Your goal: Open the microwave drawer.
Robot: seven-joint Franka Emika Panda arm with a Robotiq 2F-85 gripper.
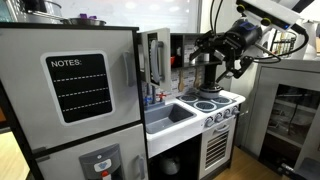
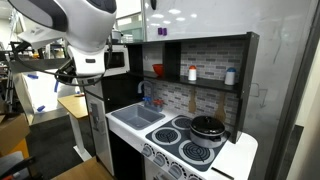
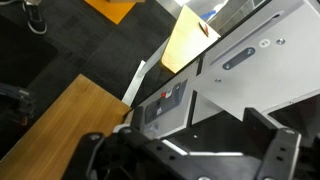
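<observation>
The toy kitchen's microwave [image 2: 117, 60] sits above the counter, beside the tall grey fridge [image 1: 70, 100]. In an exterior view its door [image 1: 155, 58] stands swung open, edge toward the camera. My black gripper [image 1: 213, 48] hangs in front of the upper shelf, to the right of the open door and apart from it. In the wrist view my gripper [image 3: 185, 150] has its two fingers spread wide with nothing between them. It looks at the pale face of the open microwave door and a grey panel [image 3: 165, 100].
A grey sink [image 1: 170, 115] with a faucet lies below the microwave. A stove with a black pot [image 2: 207, 127] is beside it. Bottles stand on the dark shelf [image 2: 192, 73]. A wooden floor board [image 3: 60, 110] and dark carpet lie below.
</observation>
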